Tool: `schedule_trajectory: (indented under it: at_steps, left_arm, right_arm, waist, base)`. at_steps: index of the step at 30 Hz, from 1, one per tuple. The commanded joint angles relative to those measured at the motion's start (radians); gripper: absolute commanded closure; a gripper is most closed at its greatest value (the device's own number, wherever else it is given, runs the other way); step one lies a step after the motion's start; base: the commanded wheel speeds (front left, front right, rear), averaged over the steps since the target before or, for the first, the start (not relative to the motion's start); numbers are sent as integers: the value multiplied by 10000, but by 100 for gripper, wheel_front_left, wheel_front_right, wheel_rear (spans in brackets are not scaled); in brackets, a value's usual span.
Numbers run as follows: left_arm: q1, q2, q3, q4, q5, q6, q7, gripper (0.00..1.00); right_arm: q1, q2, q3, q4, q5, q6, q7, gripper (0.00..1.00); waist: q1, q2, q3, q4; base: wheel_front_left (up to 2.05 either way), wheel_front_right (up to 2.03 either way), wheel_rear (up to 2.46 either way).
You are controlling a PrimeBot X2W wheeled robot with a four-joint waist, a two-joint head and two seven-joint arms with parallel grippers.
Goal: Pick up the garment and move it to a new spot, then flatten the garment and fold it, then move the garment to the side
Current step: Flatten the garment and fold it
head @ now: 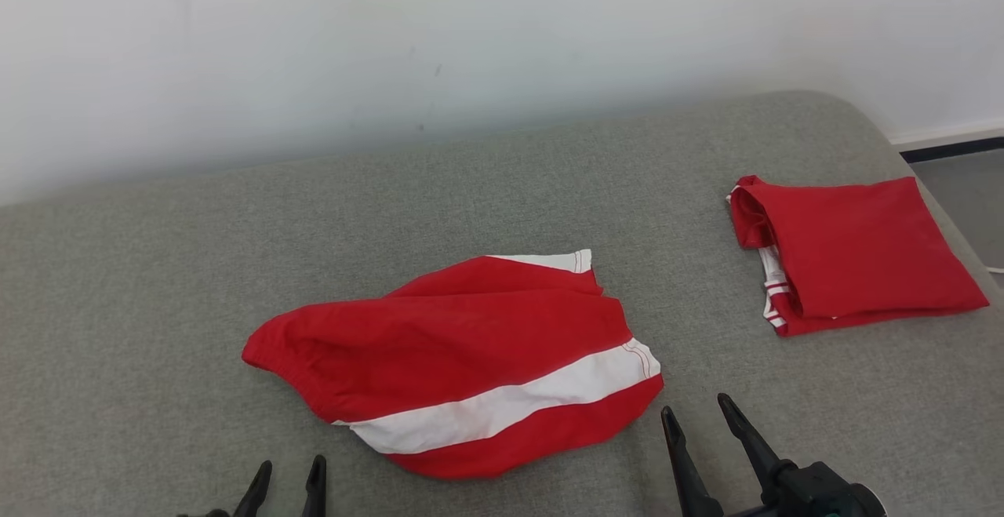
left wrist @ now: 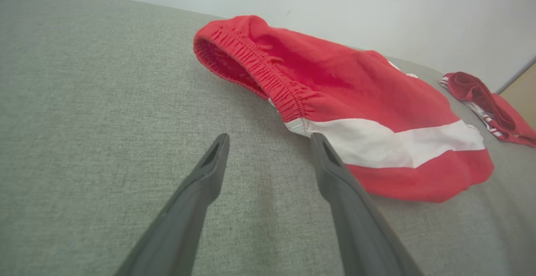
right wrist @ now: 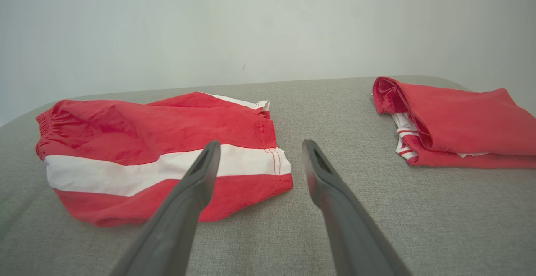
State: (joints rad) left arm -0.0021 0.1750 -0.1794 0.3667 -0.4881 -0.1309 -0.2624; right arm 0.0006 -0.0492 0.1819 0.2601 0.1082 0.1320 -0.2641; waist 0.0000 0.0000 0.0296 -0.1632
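Garment: red shorts [head: 455, 352] of soft matte cloth with a broad white band along the side, lying loosely flat and softly rumpled near the middle of the worktop.
Waistband: gathered elastic [left wrist: 268, 70], puckered and slightly open, at the end on the robot's left.
Leg hems: stitched straight edges [head: 639, 360] at the end on the robot's right; a second white-edged hem shows behind.
Long axis: left to right across the head view, the right end a little farther from the robot; the white band follows that line.
Worktop: padded, covered in grey woven fabric [head: 157, 282], with a rounded far right corner.
Folded garment: a second red piece [head: 855, 254] with white trim, folded into a neat rough square, well apart to the right and near the worktop's right edge.
Left hand: two dark tapered fingers spread wide [head: 291, 464], holding nothing, near the shorts' near edge below the waistband end.
Right hand: fingers wide apart [head: 696, 405], empty, just beside the hem end.
Open room: bare grey fabric to the left, behind the shorts up to the pale wall [head: 392, 46], and between the two red pieces.
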Motion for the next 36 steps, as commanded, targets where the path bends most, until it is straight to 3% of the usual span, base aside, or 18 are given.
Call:
schedule_trajectory:
  at_steps: [1, 11, 23, 36]
  left_arm:
    - [-288, 66, -35, 301, 35, 11, -31, 0]
    - [-1325, 196, 210, 1734, 705, 10, -31, 0]
    - [-1738, 194, -210, 1664, 761, 10, -31, 0]
    - [-2193, 704, -1308, 1630, 245, 10, -31, 0]
  right_arm:
    - [-29, -22, -24, -23, 18, -30, 4, 0]
    - [-173, -22, -63, -178, 71, -30, 2, 0]
    - [-231, -22, -139, -245, 139, -30, 4, 0]
    - [-339, -22, -106, -195, 199, -30, 2, 0]
  waist:
    - [0, 0, 112, -181]
    - [0, 0, 571, -790]
    - [0, 0, 802, -847]
    - [0, 0, 928, -900]
  base:
    - [0, 0, 0]
    - [0, 0, 0]
    - [0, 0, 0]
    - [0, 0, 0]
